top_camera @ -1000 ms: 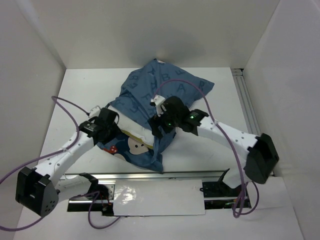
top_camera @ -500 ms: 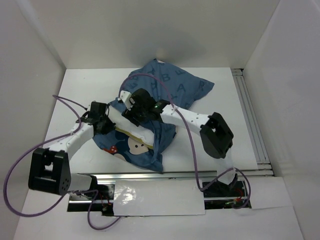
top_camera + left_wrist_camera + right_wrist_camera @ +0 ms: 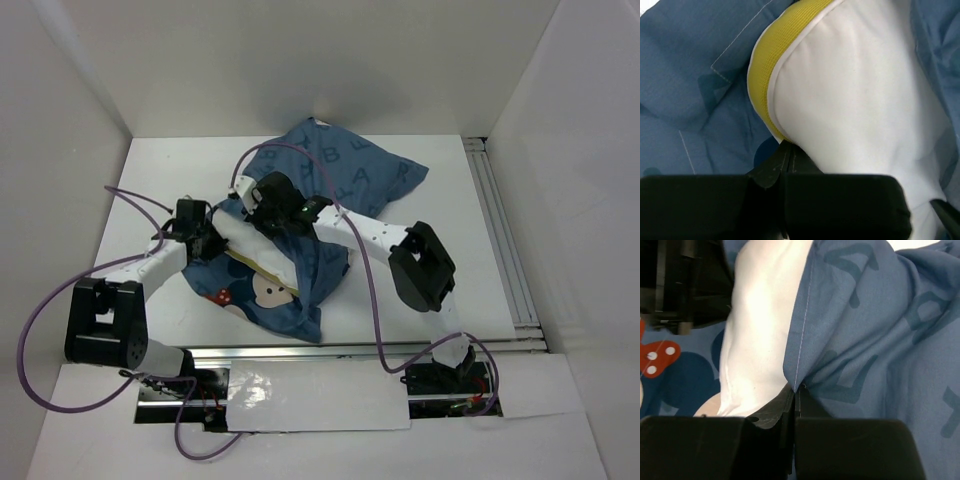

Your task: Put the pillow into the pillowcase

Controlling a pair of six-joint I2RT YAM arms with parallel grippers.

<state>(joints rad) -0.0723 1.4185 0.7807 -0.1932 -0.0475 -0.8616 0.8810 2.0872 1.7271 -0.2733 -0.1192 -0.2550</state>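
Note:
The denim-blue pillowcase (image 3: pixel 340 170) lies crumpled mid-table, its mouse print (image 3: pixel 262 290) facing the arms. The white pillow (image 3: pixel 262 250) pokes out of the pillowcase's left opening, and its yellow trim (image 3: pixel 767 60) shows in the left wrist view. My left gripper (image 3: pixel 208 243) sits at the pillow's left end, shut (image 3: pixel 787 147) on the pillow (image 3: pixel 855 100) at the trimmed corner. My right gripper (image 3: pixel 258 203) reaches across from the right and is shut (image 3: pixel 796 389) on the stitched hem of the pillowcase (image 3: pixel 880 330), right beside the bare pillow (image 3: pixel 760 330).
White walls box in the table on three sides. An aluminium rail (image 3: pixel 330 350) runs along the front edge and another (image 3: pixel 495 220) along the right side. Purple cables (image 3: pixel 130 200) loop off both arms. A white sheet (image 3: pixel 300 395) lies in front of the rail.
The right arm swung left across the pillowcase to its opening and shut on the hem. The left gripper moved down and toward the back of the table to the pillow's end and shut.

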